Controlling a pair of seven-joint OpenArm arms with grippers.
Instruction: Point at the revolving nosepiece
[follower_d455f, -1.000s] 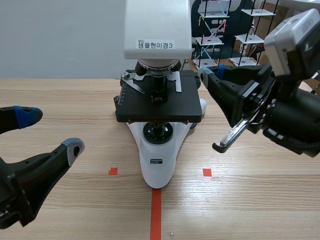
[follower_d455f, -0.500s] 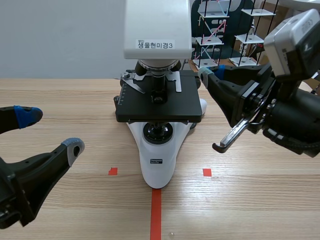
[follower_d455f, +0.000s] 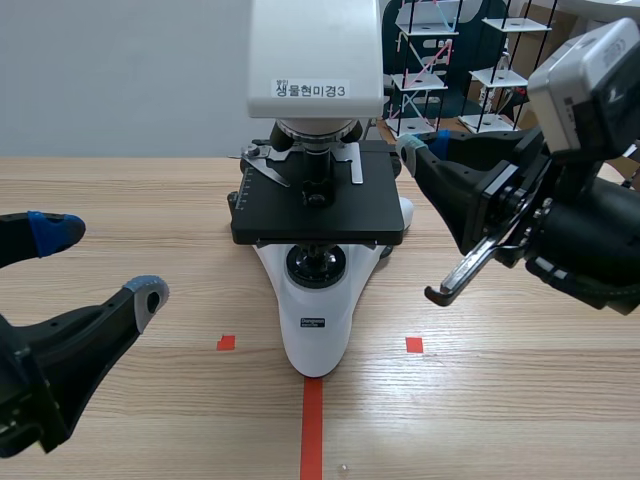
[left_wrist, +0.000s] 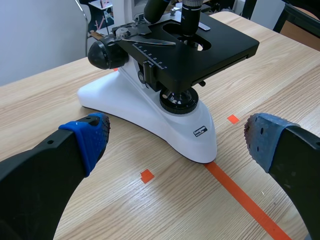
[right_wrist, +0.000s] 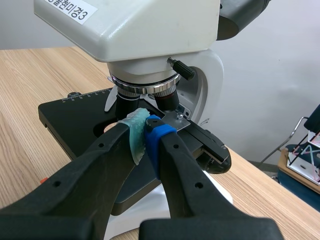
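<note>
No movement; right claw (right_wrist: 146, 131) near revolving nosepiece (right_wrist: 145, 82)

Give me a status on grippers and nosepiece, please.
Left gripper open, low beside microscope. Right gripper shut, aimed toward revolving nosepiece, apart from it. Nothing between.

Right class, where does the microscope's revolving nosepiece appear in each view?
Scene view: revolving nosepiece under the white head, above the black stage.
Left wrist view: not in it; only objectives above the stage.
Right wrist view: just ahead of the right gripper, fingers shut.
Shared landmark: the stage.
</note>
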